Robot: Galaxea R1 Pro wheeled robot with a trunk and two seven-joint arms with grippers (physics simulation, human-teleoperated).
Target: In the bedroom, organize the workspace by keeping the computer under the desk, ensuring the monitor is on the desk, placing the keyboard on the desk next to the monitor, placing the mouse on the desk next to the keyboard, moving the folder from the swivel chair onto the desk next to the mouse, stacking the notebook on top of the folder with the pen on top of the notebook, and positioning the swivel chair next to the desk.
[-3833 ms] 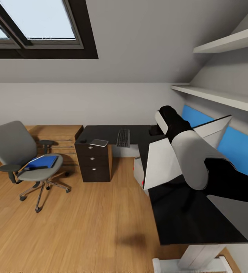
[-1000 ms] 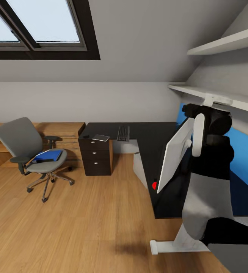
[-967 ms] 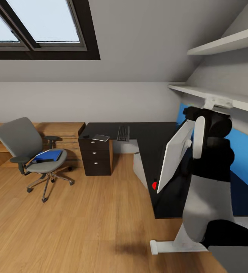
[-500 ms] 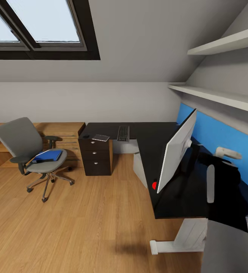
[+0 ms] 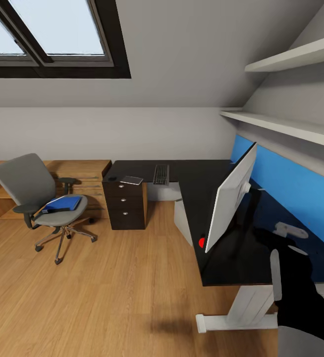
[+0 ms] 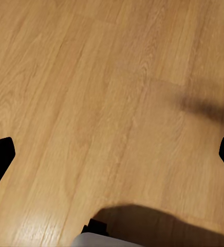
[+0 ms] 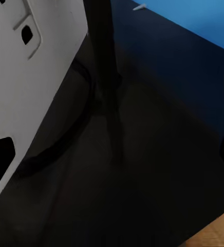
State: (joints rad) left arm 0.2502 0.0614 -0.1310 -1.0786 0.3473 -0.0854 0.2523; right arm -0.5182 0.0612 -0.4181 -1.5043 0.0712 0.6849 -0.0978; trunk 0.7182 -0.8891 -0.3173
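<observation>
One monitor [image 5: 231, 198] now stands free on the desk [image 5: 201, 181] in our head view; our right arm has dropped away, so that step looks done, with the folder [image 5: 63, 203] on the swivel chair [image 5: 30, 191]. Our left tool [image 6: 112, 154] hangs wide over floor. Our right tool [image 7: 117, 154], wide and empty, faces the monitor's stand.
</observation>
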